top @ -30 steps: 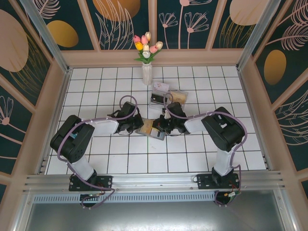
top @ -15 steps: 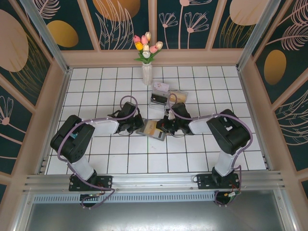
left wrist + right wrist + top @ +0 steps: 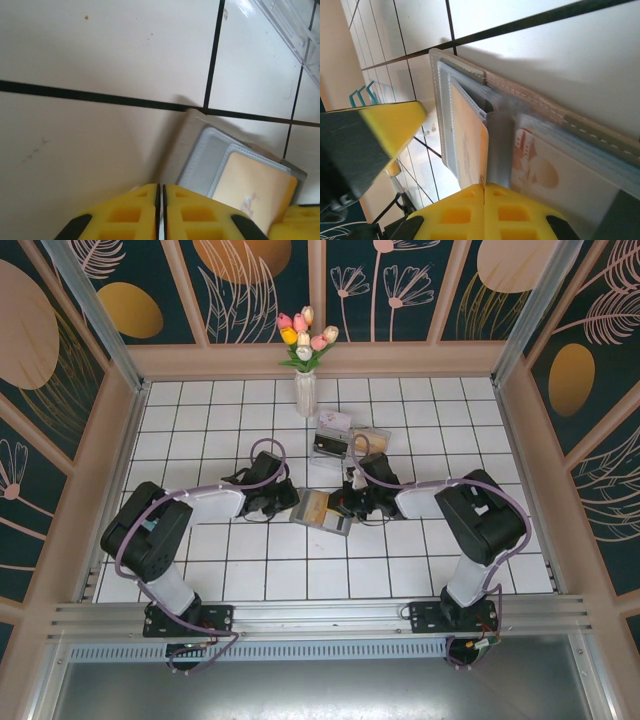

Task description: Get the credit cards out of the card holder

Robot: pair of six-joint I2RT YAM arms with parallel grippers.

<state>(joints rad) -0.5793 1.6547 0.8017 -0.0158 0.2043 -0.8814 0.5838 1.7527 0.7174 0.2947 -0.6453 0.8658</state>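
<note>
The card holder [image 3: 322,511] lies open on the white tiles between my two grippers, a grey bifold with clear pockets [image 3: 442,115]. A tan-yellow credit card [image 3: 470,145] sticks out of its left panel, and my right gripper [image 3: 484,189] is shut on that card's edge. A second card with a red-orange print [image 3: 545,172] sits under the clear pocket of the other panel. My left gripper [image 3: 161,192] hovers just off the holder's corner [image 3: 210,150], its jaws together but for a hairline slit, nothing between them. From above, the left gripper [image 3: 287,502] and right gripper [image 3: 346,506] flank the holder.
A clear plastic tray [image 3: 352,445] with small items stands just behind the holder, its rim [image 3: 295,35] in the left wrist view. A white vase of tulips [image 3: 305,390] is further back. Wooden walls ring the tiled floor; open tiles lie to the front and sides.
My right arm has drawn back to the right with the tan-yellow card, dragging the holder slightly right. My left gripper has come off the holder's left edge.
</note>
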